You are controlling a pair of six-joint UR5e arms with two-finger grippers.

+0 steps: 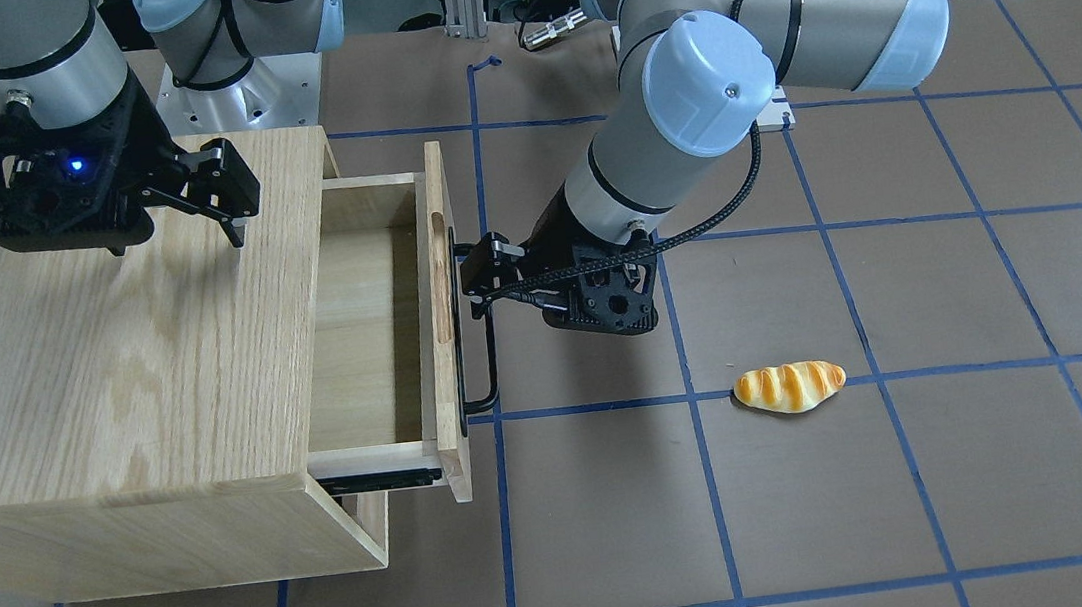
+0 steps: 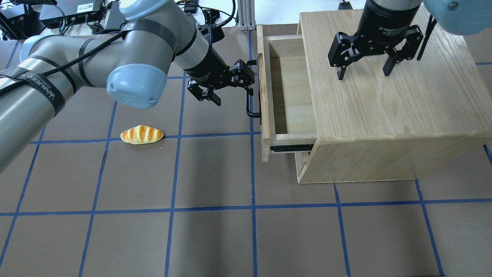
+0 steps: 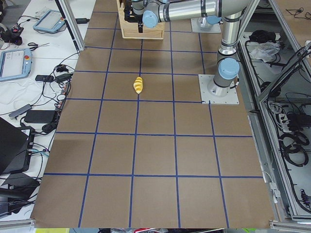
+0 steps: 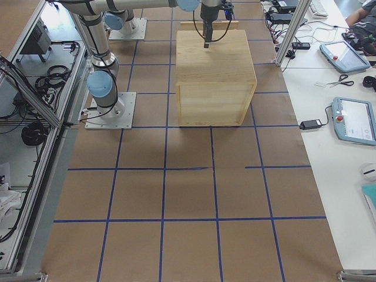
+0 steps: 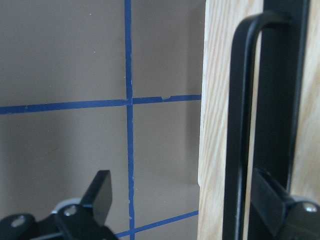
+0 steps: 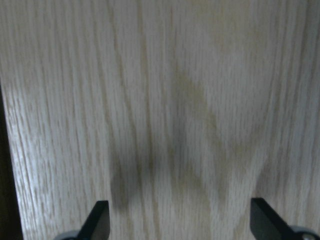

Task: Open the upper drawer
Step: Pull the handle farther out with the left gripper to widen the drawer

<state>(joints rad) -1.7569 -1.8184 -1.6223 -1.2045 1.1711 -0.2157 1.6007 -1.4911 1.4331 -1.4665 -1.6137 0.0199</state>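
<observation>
We find the cabinet (image 4: 214, 76) hiding nearly all of the upper drawer (image 2: 292, 96) from the right-end camera, the left wrist view cutting the black handle (image 5: 239, 130) off at its lower edge, and the right wrist view blurring the cabinet's top.

- A bread roll (image 3: 138, 85) lies by itself on the brown table (image 3: 155, 155), across a blue tape line.
- An oak cabinet (image 3: 141, 32) stands at the far end.
- The near arm (image 3: 194, 8) reaches toward the cabinet.
- Two screens (image 3: 14, 63), probably tablets, rest on the side bench.
</observation>
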